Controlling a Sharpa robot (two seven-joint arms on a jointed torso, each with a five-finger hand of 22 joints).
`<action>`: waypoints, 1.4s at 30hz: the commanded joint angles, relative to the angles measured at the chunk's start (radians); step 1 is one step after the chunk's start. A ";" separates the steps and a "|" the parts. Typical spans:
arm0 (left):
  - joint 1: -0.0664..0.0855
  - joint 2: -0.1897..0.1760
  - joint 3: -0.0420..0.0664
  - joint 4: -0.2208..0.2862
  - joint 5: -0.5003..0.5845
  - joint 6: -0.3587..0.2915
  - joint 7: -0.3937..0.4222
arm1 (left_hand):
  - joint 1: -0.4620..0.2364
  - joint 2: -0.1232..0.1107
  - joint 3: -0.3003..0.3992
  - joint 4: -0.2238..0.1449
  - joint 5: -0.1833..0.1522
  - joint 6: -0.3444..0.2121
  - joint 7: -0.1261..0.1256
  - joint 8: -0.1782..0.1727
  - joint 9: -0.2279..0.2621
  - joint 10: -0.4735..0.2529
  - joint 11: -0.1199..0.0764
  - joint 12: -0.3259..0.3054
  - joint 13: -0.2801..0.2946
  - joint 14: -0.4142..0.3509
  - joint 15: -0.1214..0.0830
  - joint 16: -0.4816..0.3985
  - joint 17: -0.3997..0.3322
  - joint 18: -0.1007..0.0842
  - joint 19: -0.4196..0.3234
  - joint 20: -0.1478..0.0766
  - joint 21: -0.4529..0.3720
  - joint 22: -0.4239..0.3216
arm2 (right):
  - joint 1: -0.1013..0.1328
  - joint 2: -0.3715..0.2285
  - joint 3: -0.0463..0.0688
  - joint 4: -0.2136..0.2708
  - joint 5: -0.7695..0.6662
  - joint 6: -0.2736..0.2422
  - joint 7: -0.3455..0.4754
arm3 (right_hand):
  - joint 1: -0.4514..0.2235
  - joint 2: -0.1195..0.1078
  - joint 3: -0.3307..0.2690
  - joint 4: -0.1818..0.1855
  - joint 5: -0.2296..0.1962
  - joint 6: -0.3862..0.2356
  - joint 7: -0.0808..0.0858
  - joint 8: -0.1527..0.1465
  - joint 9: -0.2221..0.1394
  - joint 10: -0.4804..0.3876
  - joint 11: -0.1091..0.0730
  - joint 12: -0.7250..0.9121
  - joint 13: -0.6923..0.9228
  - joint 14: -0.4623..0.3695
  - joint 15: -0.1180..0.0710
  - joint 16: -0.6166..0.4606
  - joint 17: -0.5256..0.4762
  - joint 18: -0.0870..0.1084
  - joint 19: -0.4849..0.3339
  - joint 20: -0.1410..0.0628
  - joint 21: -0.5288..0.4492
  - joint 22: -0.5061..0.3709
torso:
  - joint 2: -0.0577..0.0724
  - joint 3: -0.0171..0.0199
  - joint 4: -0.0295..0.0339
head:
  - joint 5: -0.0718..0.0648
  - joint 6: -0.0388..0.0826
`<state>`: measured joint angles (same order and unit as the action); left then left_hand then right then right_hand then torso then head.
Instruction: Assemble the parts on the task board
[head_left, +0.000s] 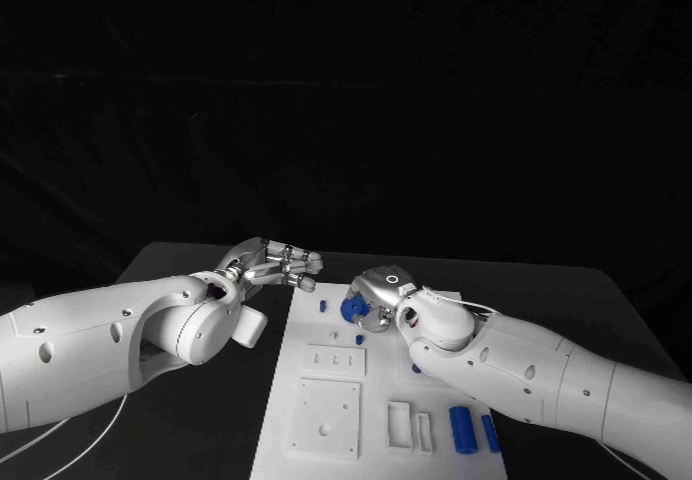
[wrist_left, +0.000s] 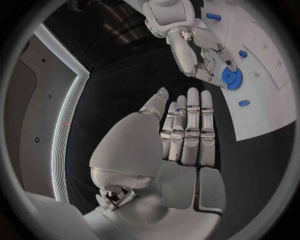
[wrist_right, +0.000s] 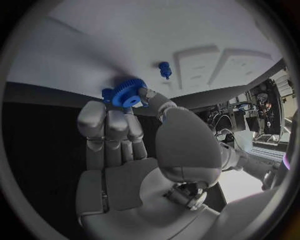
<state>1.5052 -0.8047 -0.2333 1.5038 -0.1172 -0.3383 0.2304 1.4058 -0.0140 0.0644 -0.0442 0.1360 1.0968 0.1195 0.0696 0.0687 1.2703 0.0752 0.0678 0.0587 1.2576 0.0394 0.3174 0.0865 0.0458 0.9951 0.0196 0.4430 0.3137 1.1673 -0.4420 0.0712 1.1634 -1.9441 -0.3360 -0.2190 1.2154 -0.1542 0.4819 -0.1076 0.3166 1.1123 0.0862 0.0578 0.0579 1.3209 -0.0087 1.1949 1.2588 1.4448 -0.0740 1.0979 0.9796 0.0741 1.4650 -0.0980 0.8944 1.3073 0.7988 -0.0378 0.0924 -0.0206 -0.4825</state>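
No writing can be read on anything here. The left robot hand (head_left: 277, 265) hovers over the black counter (head_left: 188, 262) just beside the task board's (head_left: 325, 345) far left corner, its fingers straight, side by side and holding nothing. The right robot hand (head_left: 378, 297) is over the board's far end, pinching a blue gear (wrist_right: 127, 94) at its fingertips. Two blue cylinders (head_left: 473, 429) lie near the board's near right corner.

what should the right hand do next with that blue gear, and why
Probably open and let go of the blue gear, which is already down on the task board: the right hand pinches it at the fingers just over the board's far end, while the left hand holds nothing.
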 joint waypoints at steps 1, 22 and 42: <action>0.004 0.003 0.001 0.002 -0.004 0.012 0.005 | 0.000 0.003 0.000 -0.008 -0.006 -0.007 -0.001 -0.002 0.000 -0.005 -0.002 -0.006 0.001 -0.003 0.000 0.003 -0.001 -0.006 -0.008 0.000 0.002 0.001 | -0.001 0.005 -0.002 -0.005 -0.031 0.003 -0.018 | 0.006 -0.003 0.003 -0.002 -0.004 0.038 -0.003 0.003 0.004 -0.006 -0.002 -0.004 -0.001 -0.002 -0.005 -0.005 -0.002 -0.002 0.057 -0.003 0.000 0.107 | 0.000 0.0002 -0.0001 | -0.001 0.001; 0.004 0.001 0.001 0.001 -0.005 0.013 0.004 | -0.002 0.002 -0.001 -0.007 -0.005 -0.007 -0.001 -0.002 0.000 -0.006 -0.002 -0.006 0.000 -0.003 0.000 0.003 -0.001 -0.006 -0.008 0.000 0.001 0.001 | -0.001 -0.001 -0.005 -0.012 0.030 -0.028 -0.010 | 0.035 -0.030 -0.236 0.119 -0.104 -0.151 -0.003 0.002 0.002 -0.018 -0.014 -0.029 -0.028 -0.002 -0.017 -0.012 0.003 -0.005 0.060 -0.014 0.004 0.110 | 0.000 0.0002 -0.0009 | -0.001 0.000; 0.004 -0.003 0.001 -0.001 -0.005 0.011 0.004 | -0.005 0.004 -0.001 -0.004 -0.005 -0.008 -0.001 -0.002 0.000 -0.007 -0.001 -0.006 0.000 -0.003 0.000 0.003 -0.001 -0.006 -0.007 0.001 -0.001 0.001 | -0.007 -0.039 -0.005 0.004 0.103 -0.012 0.015 | -0.042 -0.020 -0.049 0.133 -0.051 -0.044 0.008 0.004 0.004 -0.024 0.003 -0.022 -0.026 -0.003 -0.006 -0.014 0.007 0.005 0.059 -0.003 0.004 0.110 | 0.000 0.0004 -0.0026 | -0.002 -0.006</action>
<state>1.5052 -0.8087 -0.2333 1.5020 -0.1191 -0.3380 0.2296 1.4058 -0.0140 0.0644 -0.0442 0.1361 1.0968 0.1195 0.0696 0.0687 1.2703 0.0752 0.0678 0.0587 1.2576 0.0394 0.3174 0.0867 0.0458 0.9951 0.0196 0.4430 0.3132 1.1619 -0.4797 0.0666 1.1659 -1.8578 -0.3547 -0.2154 1.1818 -0.1764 0.4297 0.0252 0.2672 1.0683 0.0987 0.0600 0.0604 1.2956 -0.0086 1.1688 1.2314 1.4416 -0.0860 1.0871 0.9848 0.0760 1.4667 -0.1071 0.8943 1.3078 0.7992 -0.0377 0.0906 -0.0214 -0.4883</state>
